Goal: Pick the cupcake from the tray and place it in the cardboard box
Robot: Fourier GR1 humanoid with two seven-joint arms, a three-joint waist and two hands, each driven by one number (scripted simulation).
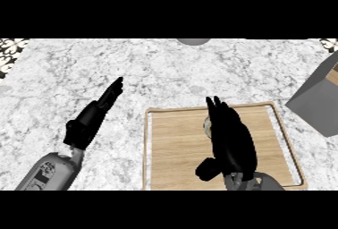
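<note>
A wooden tray [175, 152] with a pale rim lies on the marble counter at lower centre. My right hand [231, 143] hovers over the tray with straight fingers pointing away from me, thumb out to the left. Only a small pale sliver of the cupcake [206, 126] shows at the left edge of that hand; the hand hides the remainder. The grey cardboard box [320, 107] stands at the right edge, partly cut off, its brown inside showing at the top. My left hand [92, 120] hovers open over the counter left of the tray, fingers straight.
A grey round object [193, 41] peeks in at the counter's far edge. Patterned tiles show at the far left corner [10, 49] and far right corner [328, 43]. White marble counter [198, 76] stretches between tray and far edge.
</note>
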